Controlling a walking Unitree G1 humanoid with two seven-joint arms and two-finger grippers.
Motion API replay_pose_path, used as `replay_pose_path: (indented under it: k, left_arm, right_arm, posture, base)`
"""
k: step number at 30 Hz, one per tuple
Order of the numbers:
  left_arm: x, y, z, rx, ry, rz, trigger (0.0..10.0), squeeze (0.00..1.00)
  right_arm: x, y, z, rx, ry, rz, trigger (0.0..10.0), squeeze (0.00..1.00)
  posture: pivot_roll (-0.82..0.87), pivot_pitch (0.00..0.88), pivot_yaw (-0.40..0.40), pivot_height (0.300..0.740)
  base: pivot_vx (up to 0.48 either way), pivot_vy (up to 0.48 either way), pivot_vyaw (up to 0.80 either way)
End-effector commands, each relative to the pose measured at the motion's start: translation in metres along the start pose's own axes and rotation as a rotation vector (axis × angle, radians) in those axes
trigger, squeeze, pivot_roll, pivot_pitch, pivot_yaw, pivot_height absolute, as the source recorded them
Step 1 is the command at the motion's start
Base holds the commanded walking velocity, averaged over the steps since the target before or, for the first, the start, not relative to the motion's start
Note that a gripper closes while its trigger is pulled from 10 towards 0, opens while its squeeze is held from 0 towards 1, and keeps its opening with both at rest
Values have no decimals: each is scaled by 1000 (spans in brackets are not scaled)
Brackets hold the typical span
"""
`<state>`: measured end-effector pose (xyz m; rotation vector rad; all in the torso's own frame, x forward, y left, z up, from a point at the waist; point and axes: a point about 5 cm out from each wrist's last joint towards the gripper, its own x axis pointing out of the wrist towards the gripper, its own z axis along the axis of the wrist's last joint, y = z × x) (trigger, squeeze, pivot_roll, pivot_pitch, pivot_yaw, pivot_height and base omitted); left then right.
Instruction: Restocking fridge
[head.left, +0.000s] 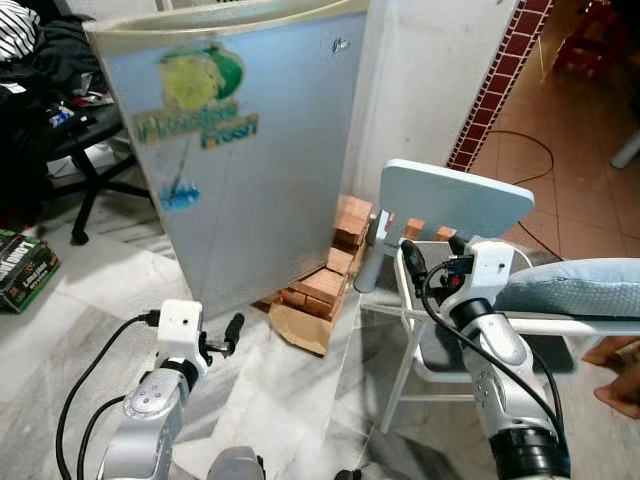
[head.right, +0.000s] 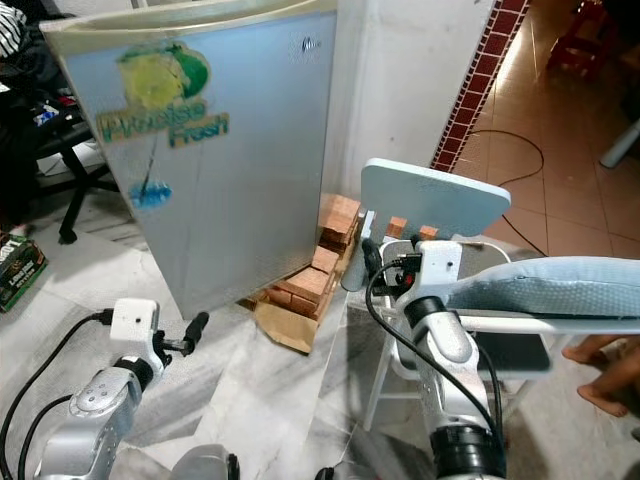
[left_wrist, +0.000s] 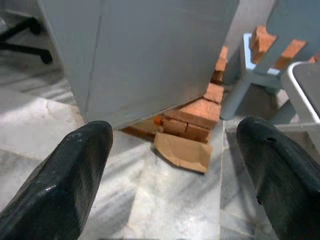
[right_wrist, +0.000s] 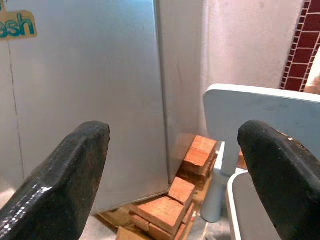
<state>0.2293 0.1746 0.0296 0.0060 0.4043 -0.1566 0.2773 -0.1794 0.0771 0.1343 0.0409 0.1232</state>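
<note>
1. Left gripper (left_wrist: 170, 165) hung low over the marble floor (head.left: 60, 330), fingers spread wide, holding nothing.
2. Right gripper (right_wrist: 172, 170), likewise wide and empty, was raised beside the pale blue chair (head.left: 455, 195).
3. Bricks (head.left: 325, 285) and cardboard (head.left: 300, 328) cluttered the fridge's right foot.
4. Fridge (head.left: 240, 150) stood ahead, shut. Its body panel looked stiff, smooth and probably slippery; no handle was visible.
</note>
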Motion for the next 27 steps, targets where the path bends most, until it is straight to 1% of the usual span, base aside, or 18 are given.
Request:
replay_pose_path:
  k: [1, 3, 5, 8, 11, 16, 17, 21, 22, 24, 27]
  left_arm:
    - [3, 1, 12, 33, -45, 1, 10000, 0]
    - [7, -2, 20, 30, -71, -5, 10000, 0]
    - [7, -3, 21, 32, -76, -10, 10000, 0]
    - [9, -9, 24, 64, -95, -28, 10000, 0]
    - [10, -15, 26, 64, -107, -35, 10000, 0]
    - [13, -19, 28, 75, -116, -59, 10000, 0]
    - [16, -20, 31, 99, -125, -67, 10000, 0]
    - [21, -19, 38, 123, -141, -74, 10000, 0]
    - [23, -17, 43, 135, -150, -65, 10000, 0]
    - [23, -16, 46, 141, -157, -57, 10000, 0]
    - [22, -13, 49, 137, -162, -50, 10000, 0]
  right_arm:
    - [0, 8, 0, 5, -8, -9, 10000, 0]
    - [-2, 15, -4, 0, 1, -1, 10000, 0]
    - [-2, 16, -4, -3, 2, 0, 10000, 0]
    - [-1, 16, -5, -11, -1, -8, 10000, 0]
    - [1, 14, -2, -24, -10, -23, 10000, 0]
    - [4, 14, -3, -37, -9, -23, 10000, 0]
    - [7, 16, -2, -44, -12, -17, 10000, 0]
    - [12, 18, 1, -46, -24, -17, 10000, 0]
    - [13, 17, 3, -49, -30, -23, 10000, 0]
    - [12, 15, 4, -51, -33, -28, 10000, 0]
    - [7, 9, 3, -58, -28, -50, 10000, 0]
  posture:
    - [56, 7, -32, 740]
    - [50, 9, -33, 740]
    - [50, 9, -33, 740]
    - [48, 7, -33, 740]
    - [46, 6, -32, 740]
    - [46, 0, -31, 740]
    - [46, 0, -31, 740]
    - [50, 0, -27, 740]
    - [52, 0, -23, 740]
    - [52, 0, -23, 740]
    - [53, 1, -7, 740]
  base:
    - [0, 480, 0]
    - [0, 480, 0]
    - [0, 480, 0]
    - [0, 480, 0]
    - [0, 480, -142]
    - [0, 480, 0]
    - [0, 480, 0]
    - [0, 480, 0]
    - [0, 480, 0]
    - [0, 480, 0]
    - [0, 480, 0]
